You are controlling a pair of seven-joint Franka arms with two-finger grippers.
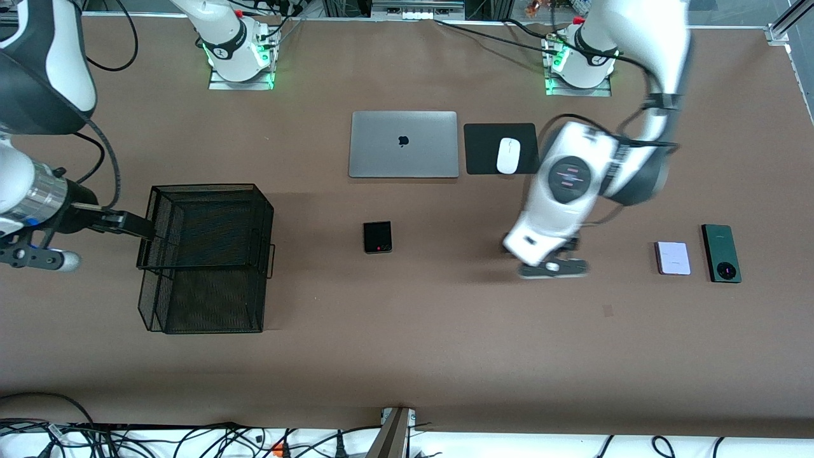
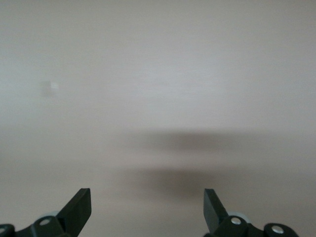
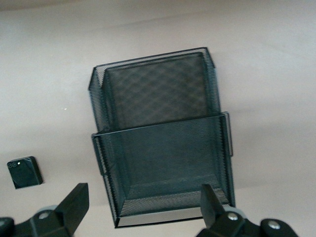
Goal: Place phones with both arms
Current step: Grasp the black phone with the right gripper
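Black left jaws (image 2: pixel 147 210) wide, empty, over table | right jaws (image 3: pixel 140 207) wide, empty, seemingly above mesh basket (image 3: pixel 163 138)

Even overhead light, blurred left arm (image 1: pixel 572 191)

Three phones on the tabletop: one black flip phone (image 1: pixel 378 237), one lilac phone (image 1: pixel 673 257), one dark green phone (image 1: pixel 721 252). One laptop (image 1: pixel 404 144). One mouse (image 1: pixel 508 155) on one black mouse pad (image 1: pixel 483 149). One black mesh basket (image 1: pixel 206 257) with two compartments. Two robot arms, so two grippers: left gripper (image 2: pixel 148 210), right gripper (image 3: pixel 143 207).
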